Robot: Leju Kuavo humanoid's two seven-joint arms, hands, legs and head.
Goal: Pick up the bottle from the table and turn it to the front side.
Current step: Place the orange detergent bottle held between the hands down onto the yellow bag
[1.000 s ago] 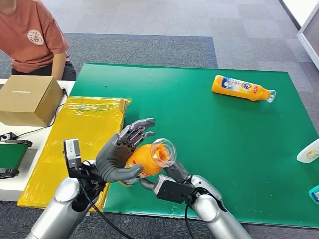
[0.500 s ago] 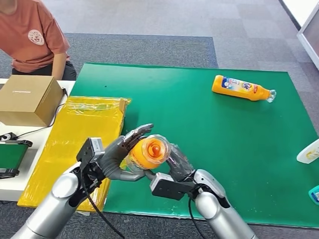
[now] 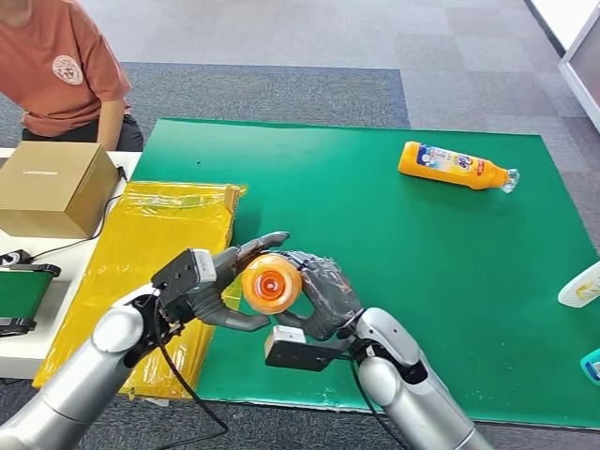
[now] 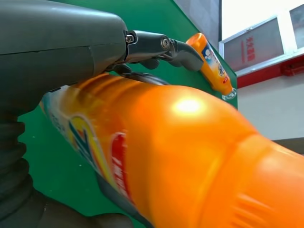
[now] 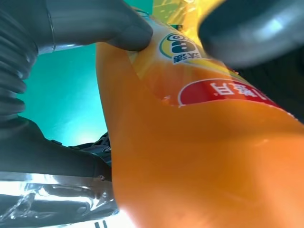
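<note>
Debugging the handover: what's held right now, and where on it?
The orange bottle, held off the mat by its body: left hand on one side, right hand on the other, cap end toward the head camera.

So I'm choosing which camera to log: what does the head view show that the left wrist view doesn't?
Head view alone: both robot hands, left robot hand and right robot hand, holding the orange bottle end-on, plus the yellow bag, cardboard box and a person. Left wrist view alone: the bottle's printed label up close. Both: the held bottle, the green mat, and the second bottle lying on it.
</note>
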